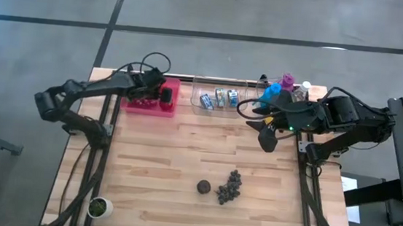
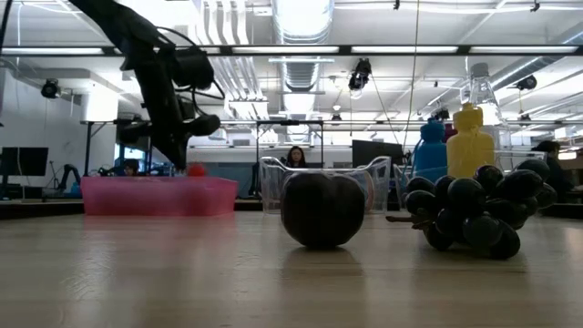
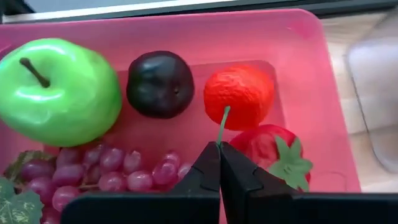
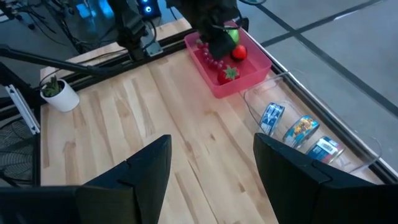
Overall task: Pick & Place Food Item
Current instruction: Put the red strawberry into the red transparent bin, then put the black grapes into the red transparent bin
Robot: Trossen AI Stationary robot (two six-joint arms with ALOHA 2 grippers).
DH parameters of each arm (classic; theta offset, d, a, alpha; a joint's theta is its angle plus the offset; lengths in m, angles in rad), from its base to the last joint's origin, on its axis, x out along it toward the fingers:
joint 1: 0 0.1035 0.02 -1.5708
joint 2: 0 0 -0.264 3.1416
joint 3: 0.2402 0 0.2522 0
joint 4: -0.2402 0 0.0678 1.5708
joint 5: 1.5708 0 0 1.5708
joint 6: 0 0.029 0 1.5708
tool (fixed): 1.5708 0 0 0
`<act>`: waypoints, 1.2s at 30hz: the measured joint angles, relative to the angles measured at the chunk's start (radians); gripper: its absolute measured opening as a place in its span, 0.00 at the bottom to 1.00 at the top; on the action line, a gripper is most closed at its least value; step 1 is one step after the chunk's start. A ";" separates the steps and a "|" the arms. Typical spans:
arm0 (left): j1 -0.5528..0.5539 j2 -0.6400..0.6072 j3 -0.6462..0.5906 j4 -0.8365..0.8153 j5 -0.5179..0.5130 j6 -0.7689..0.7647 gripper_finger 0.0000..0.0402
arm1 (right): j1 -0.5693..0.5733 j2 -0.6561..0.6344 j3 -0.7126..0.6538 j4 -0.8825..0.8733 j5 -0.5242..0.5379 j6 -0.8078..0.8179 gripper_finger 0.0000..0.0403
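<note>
Far left on the surface: small potted plant at the near corner, not involved. Left tool is parked over the pink bin at the back edge, fingers pressed fully together; a thin green stem shows right at their tips in the wrist view, so it may be pinching the orange fruit's stem, but I can't confirm a real hold from this angle. Bin contents per left wrist cam: green apple, dark plum, the orange fruit, strawberry, pale purple grapes. So the food item this arm is working is in the bin, not lifted clear as far as I can see. Next over: clear tray with three cans lying in it. Mid-surface, well forward of both containers: a second dark plum just beside a bunch of dark grapes; both sit loose on the wood, possibly already placed, can't say. Right of the tray: bottles clustered at the back. Right tool hovers above the surface near those bottles, fingers spread about halfway, nothing between them. My read: pick and transfer look done, only the release into the bin left to do.
</note>
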 joint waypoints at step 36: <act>-0.060 -0.192 0.054 0.049 0.354 0.130 0.31 | 0.001 0.000 -0.067 -0.025 -0.139 -0.023 0.56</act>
